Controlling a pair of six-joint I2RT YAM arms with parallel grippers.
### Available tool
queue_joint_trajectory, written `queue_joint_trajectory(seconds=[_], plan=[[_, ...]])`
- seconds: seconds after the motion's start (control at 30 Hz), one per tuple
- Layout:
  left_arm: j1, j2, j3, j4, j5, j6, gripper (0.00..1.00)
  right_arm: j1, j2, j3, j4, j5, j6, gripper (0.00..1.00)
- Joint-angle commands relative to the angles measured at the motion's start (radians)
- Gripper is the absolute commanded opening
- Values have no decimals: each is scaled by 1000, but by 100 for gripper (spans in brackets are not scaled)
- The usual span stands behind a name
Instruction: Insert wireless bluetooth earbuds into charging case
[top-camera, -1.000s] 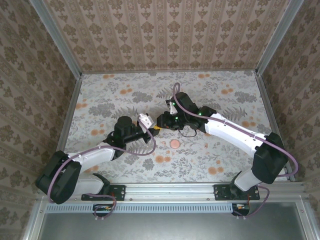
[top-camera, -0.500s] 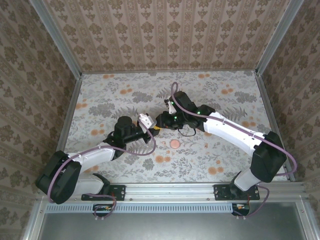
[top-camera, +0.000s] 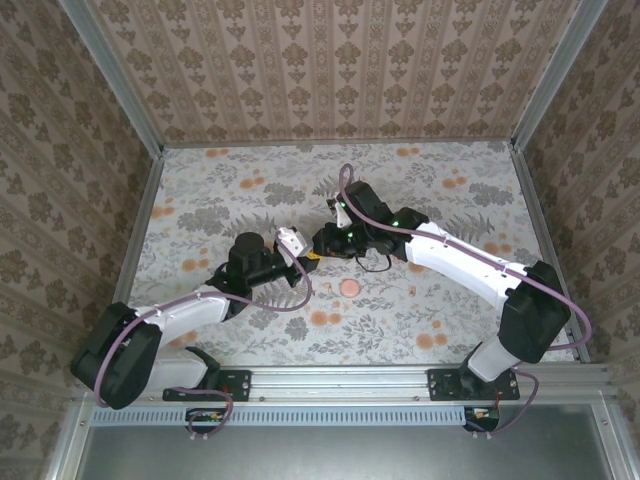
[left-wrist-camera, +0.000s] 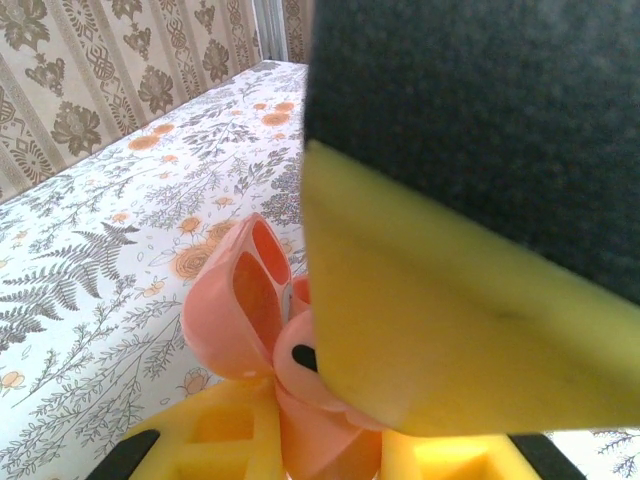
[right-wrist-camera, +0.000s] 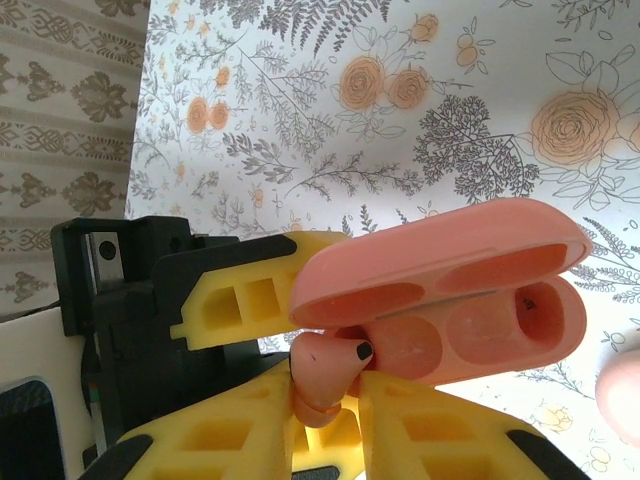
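The coral-pink charging case (right-wrist-camera: 470, 300) is held above the table with its lid open, and my left gripper (left-wrist-camera: 320, 440) is shut on its lower half (left-wrist-camera: 310, 420). One coral-pink earbud (right-wrist-camera: 322, 365) with a black tip sits between the yellow fingers of my right gripper (right-wrist-camera: 335, 390), right at the left end of the case's opening. From the left wrist, that earbud (left-wrist-camera: 300, 355) pokes out beside the raised lid (left-wrist-camera: 235, 310), partly hidden by a right finger (left-wrist-camera: 430, 300). From above, both grippers (top-camera: 308, 256) (top-camera: 322, 243) meet mid-table.
A flat round pink disc (top-camera: 349, 287) lies on the flowered table (top-camera: 220, 180) just in front of the grippers. Patterned walls (top-camera: 320, 70) and metal rails (top-camera: 150, 210) enclose the table at the back and on both sides.
The right gripper has closed slightly beside the case held by the left gripper. The left arm and the disc stay where they were.
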Motion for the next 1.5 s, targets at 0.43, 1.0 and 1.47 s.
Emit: queue_joint_trajectory(seconds=[0.43,1.0,1.47], plan=[[-11,-25,1,20,111,13,18,-49,-35,20,-129,7,-161,22],[-11,-18,18,35,168,4,18,-71,-50,1,-99,-65,-240,22],[-8,-24,13,60,165,-10,18,-72,-57,-34,-75,-100,-239,24]])
